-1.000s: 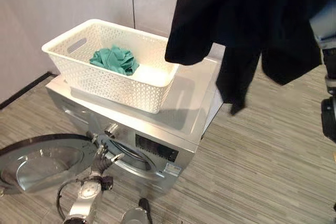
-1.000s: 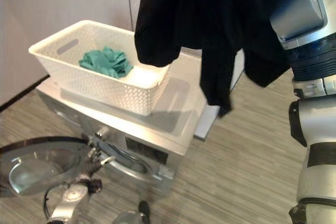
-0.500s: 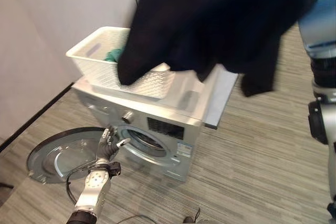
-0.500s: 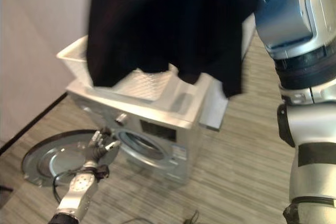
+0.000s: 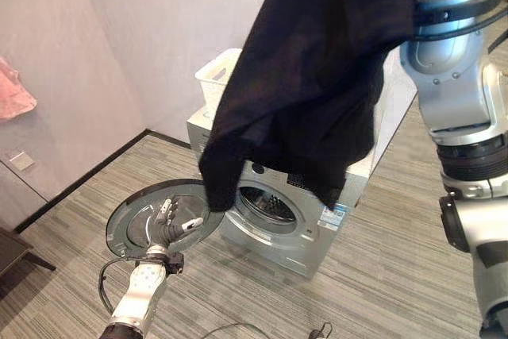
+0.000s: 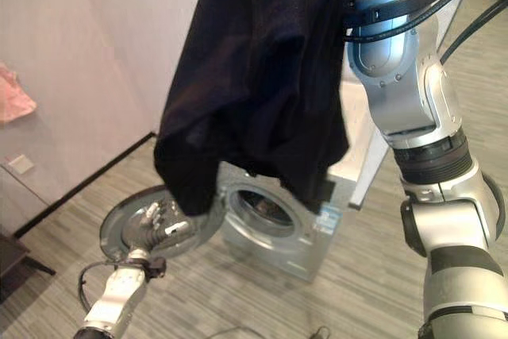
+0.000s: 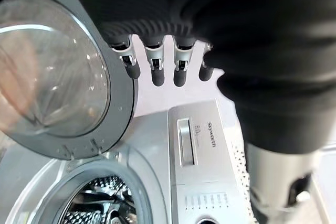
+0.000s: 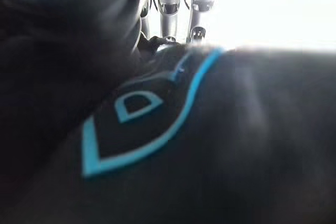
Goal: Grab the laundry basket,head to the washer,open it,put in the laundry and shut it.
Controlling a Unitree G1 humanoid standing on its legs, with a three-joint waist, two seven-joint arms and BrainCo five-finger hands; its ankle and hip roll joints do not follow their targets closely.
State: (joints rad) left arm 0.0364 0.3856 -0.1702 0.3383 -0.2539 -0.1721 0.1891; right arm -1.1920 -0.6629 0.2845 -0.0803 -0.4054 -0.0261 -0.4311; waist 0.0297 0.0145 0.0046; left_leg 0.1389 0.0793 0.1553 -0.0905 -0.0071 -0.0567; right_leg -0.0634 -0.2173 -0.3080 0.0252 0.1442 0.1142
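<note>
A silver washer (image 5: 302, 220) stood on the striped floor (image 5: 381, 275) with its round door (image 5: 147, 216) swung fully open beside the drum opening. A large black garment (image 5: 305, 77) hung in the air above and in front of the washer, held up high by the right arm. In the right wrist view, the right hand (image 8: 168, 3) had its fingers curled into the black cloth. The white laundry basket (image 5: 218, 81) sat on top of the washer, mostly behind the garment. The left hand (image 5: 171, 224) hovered low beside the washer, at the open door, fingers loosely spread and holding nothing.
</note>
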